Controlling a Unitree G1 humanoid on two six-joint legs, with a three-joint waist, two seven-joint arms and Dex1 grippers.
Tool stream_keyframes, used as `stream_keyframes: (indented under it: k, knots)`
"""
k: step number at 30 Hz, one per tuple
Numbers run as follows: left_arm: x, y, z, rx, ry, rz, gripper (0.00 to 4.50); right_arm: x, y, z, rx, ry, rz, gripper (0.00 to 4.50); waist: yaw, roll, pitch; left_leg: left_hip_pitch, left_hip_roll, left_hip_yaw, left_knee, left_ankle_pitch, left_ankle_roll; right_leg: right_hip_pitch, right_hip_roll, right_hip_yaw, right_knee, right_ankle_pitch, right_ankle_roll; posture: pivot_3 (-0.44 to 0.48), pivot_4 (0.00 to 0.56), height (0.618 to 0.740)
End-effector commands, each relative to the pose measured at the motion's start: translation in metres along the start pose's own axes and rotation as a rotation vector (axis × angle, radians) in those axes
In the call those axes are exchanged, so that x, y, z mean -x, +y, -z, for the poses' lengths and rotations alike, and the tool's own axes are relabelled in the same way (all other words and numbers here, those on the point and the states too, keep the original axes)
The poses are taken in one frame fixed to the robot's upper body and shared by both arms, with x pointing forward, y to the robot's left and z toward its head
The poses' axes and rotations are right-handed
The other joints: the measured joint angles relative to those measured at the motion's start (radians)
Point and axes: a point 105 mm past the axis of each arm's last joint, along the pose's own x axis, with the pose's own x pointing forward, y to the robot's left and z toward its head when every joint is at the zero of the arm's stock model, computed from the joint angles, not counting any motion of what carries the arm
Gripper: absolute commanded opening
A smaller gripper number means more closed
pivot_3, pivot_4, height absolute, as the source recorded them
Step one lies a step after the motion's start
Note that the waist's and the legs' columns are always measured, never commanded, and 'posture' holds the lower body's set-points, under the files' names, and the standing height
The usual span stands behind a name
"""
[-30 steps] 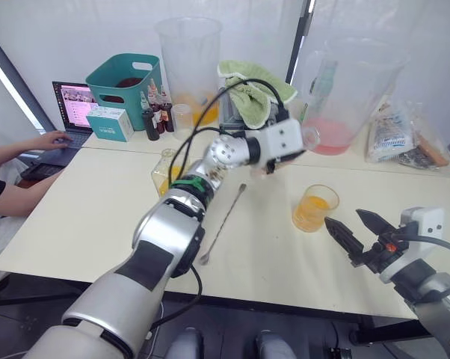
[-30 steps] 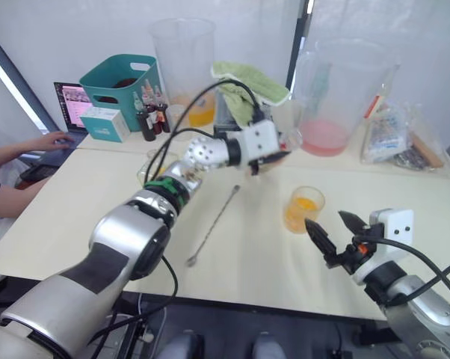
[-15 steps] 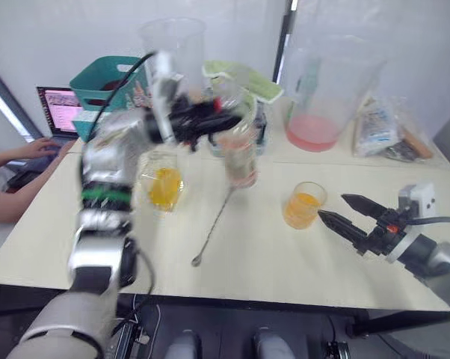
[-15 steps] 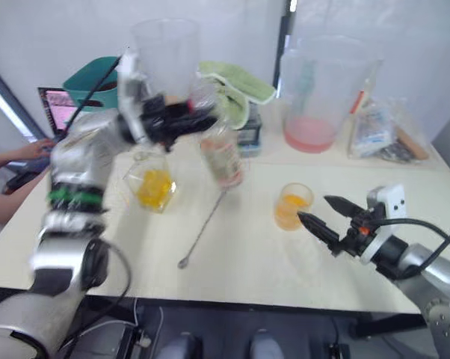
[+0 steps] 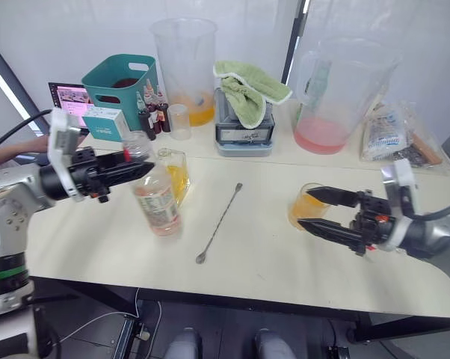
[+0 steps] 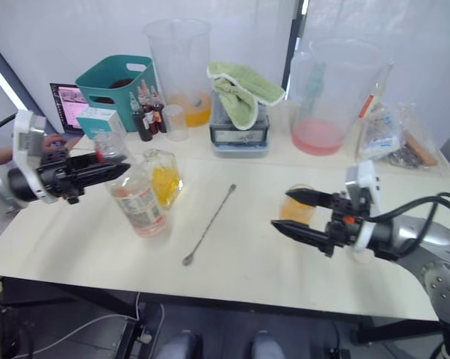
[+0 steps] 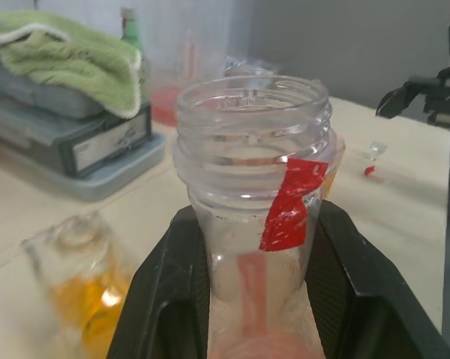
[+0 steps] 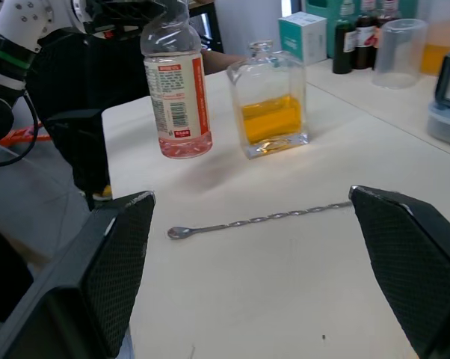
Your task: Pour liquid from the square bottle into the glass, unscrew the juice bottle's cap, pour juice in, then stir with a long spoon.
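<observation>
Left hand around upright juice bottle neck.

Juice bottle now upright above table.

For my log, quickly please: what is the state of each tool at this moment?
Left tool: closed on the neck of the juice bottle, which has no cap on.
Right tool: open, holding nothing, beside the glass.

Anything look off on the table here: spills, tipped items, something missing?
No spill or tipped item shows. One oddity: the juice bottle, held at its neck by the left claw, stands open with no cap on its mouth. The long spoon lies flat on the table, beside the square bottle.
</observation>
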Motion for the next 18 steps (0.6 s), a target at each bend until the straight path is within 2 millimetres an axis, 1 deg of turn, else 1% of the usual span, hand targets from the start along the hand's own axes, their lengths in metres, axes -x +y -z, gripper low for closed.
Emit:
stream_keyframes:
  k: [1, 5, 8, 10, 13, 15, 18]
  knots:
    - [0.024, 0.017, -0.013, -0.065, -0.017, -0.101, 1.32, -0.017, 0.01, -0.004, 0.066, 0.017, -0.057, 4.42, -0.001, 0.0, 0.0, 0.0, 0.0, 0.0, 0.0, 0.0, 0.0, -0.001, 0.0, -0.001, 0.0, 0.0, 0.0, 0.0, 0.15, 0.74]
    - [0.036, 0.044, -0.014, -0.09, -0.018, -0.208, 1.32, -0.034, 0.016, 0.002, 0.112, 0.055, -0.091, 4.42, 0.005, -0.001, 0.0, -0.001, 0.0, 0.0, 0.0, 0.0, 0.0, -0.001, 0.0, -0.003, 0.0, 0.0, -0.001, 0.0, 0.15, 0.74]
    - [0.037, 0.066, -0.013, -0.133, -0.014, -0.287, 1.32, -0.041, 0.02, 0.006, 0.129, 0.067, -0.099, 4.42, 0.012, -0.002, 0.0, -0.001, 0.0, 0.0, 0.0, 0.0, 0.0, -0.001, -0.001, -0.005, -0.001, 0.001, -0.002, 0.0, 0.15, 0.74]
    - [0.035, 0.075, -0.013, -0.142, -0.026, -0.308, 1.32, -0.043, 0.023, 0.008, 0.122, 0.059, -0.106, 4.42, 0.016, -0.003, 0.0, -0.001, -0.001, 0.0, 0.0, 0.0, 0.0, -0.002, -0.001, -0.005, -0.001, 0.001, -0.002, 0.0, 0.15, 0.74]
    - [0.026, 0.09, -0.011, -0.159, -0.049, -0.355, 1.32, -0.044, 0.025, 0.011, 0.114, 0.054, -0.105, 4.42, 0.021, -0.004, 0.0, -0.002, 0.0, 0.0, 0.0, 0.0, 0.0, -0.002, -0.001, -0.006, -0.001, 0.001, -0.002, 0.0, 0.15, 0.74]
    - [0.018, 0.095, -0.011, -0.161, -0.07, -0.361, 1.32, -0.044, 0.026, 0.012, 0.11, 0.049, -0.102, 4.42, 0.023, -0.004, 0.0, -0.002, -0.001, 0.0, 0.0, 0.0, 0.0, -0.002, -0.001, -0.007, -0.001, 0.001, -0.002, 0.0, 0.15, 0.74]
    - [-0.005, 0.109, -0.011, -0.147, -0.14, -0.392, 1.32, -0.044, 0.028, 0.013, 0.097, 0.03, -0.083, 4.42, 0.027, -0.007, 0.001, -0.002, -0.001, -0.001, 0.0, 0.0, 0.0, -0.002, -0.001, -0.008, 0.0, 0.001, -0.002, 0.0, 0.15, 0.74]
